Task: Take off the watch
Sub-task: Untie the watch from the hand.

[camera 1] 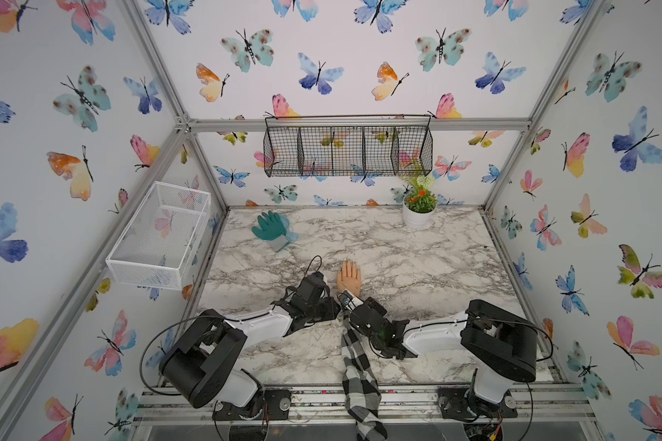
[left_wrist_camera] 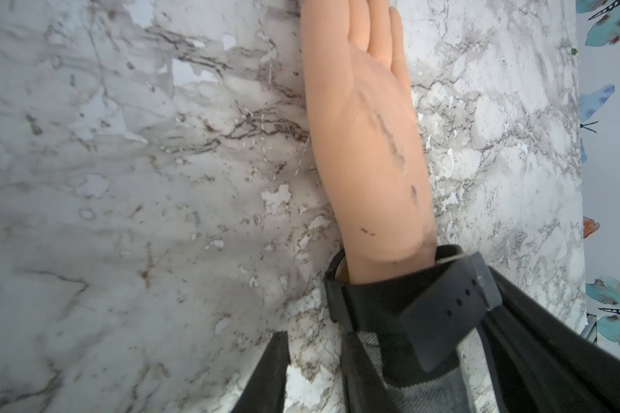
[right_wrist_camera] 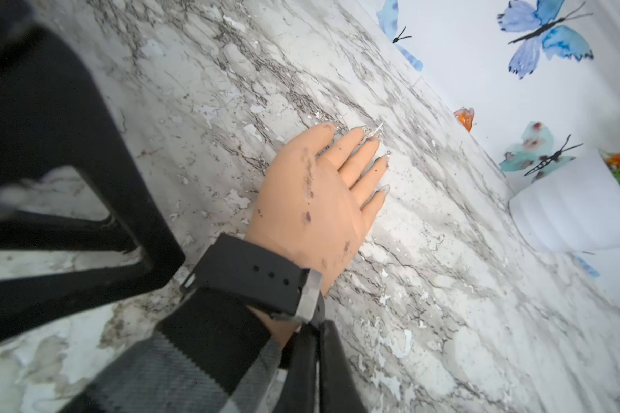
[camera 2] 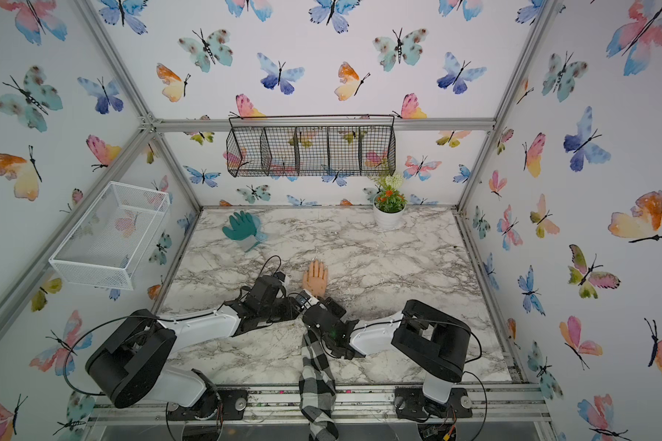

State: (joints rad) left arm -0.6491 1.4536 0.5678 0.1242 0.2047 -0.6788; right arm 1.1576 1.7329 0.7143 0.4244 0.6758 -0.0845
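**Operator:** Where does the watch sit in this figure?

**Annotator:** You find the small all-black watch, with its perforated rubber strap, buckled round the wrist of the peach-coloured plastic mannequin hand. It sits between the hand and the black, grey and white plaid fabric sleeve. The hand lies flat on the white-and-grey marble-patterned tabletop, near the front middle, with its fingers toward the back wall.

**Operator:** And the two tools?

**Annotator:** Your right gripper has its jaws brought fully together. The strap's dark end, just below the grey loop, runs in between the fingertips, so you have the watch pinched there. Your left gripper stands only a little apart. Bare marble shows between its fingers, and it has nothing in its hold. One finger lies along the side of the sleeved wrist, right against the sleeve and just under the strap.

**Operator:** Anything else on the surface?

**Annotator:** You also see a teal rubber-coated work glove at the far left. A white ribbed pot of green and orange artificial flowers stands at the far right. Both are well apart from the hand.
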